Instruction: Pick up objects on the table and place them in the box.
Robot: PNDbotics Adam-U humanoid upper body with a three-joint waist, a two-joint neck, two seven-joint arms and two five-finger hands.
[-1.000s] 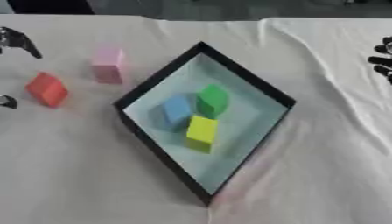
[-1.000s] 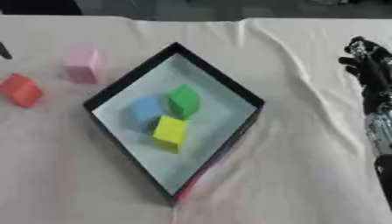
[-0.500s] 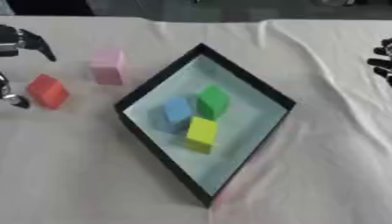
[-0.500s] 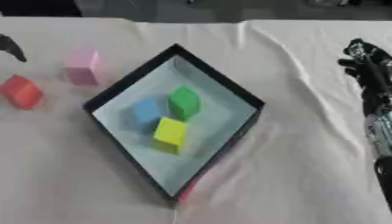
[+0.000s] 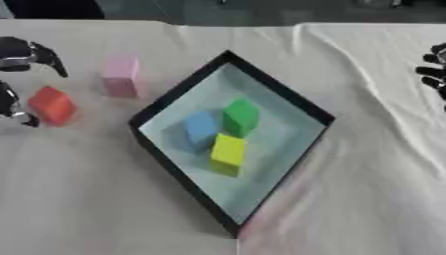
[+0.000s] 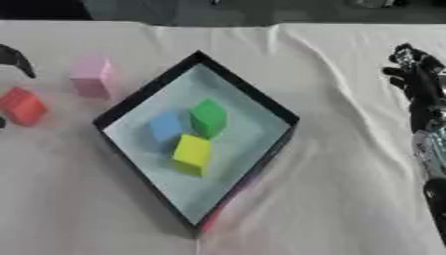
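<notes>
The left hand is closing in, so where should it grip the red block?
Probably across the red block's two opposite side faces, coming from above. The left hand already brackets it with spread fingers, and nothing crowds its sides; the pink block stands apart.

Taking the box (image 5: 287, 94) as our clock centre, we have open cloth (image 5: 87, 199) from four round to eight o'clock, with nothing in a hand's way. At nine to ten o'clock things crowd: the red block (image 5: 51, 104) sits between the parted fingers of our left hand (image 5: 17, 55), and the pink block (image 5: 120, 74) stands between that hand and the box wall. Inside the box, the blue block (image 5: 198, 128), green block (image 5: 240, 115) and yellow block (image 5: 228, 151) cluster at its middle, leaving its six o'clock corner bare. Our right hand (image 6: 418, 84) hovers at three o'clock, well apart from the box, fingers relaxed.
</notes>
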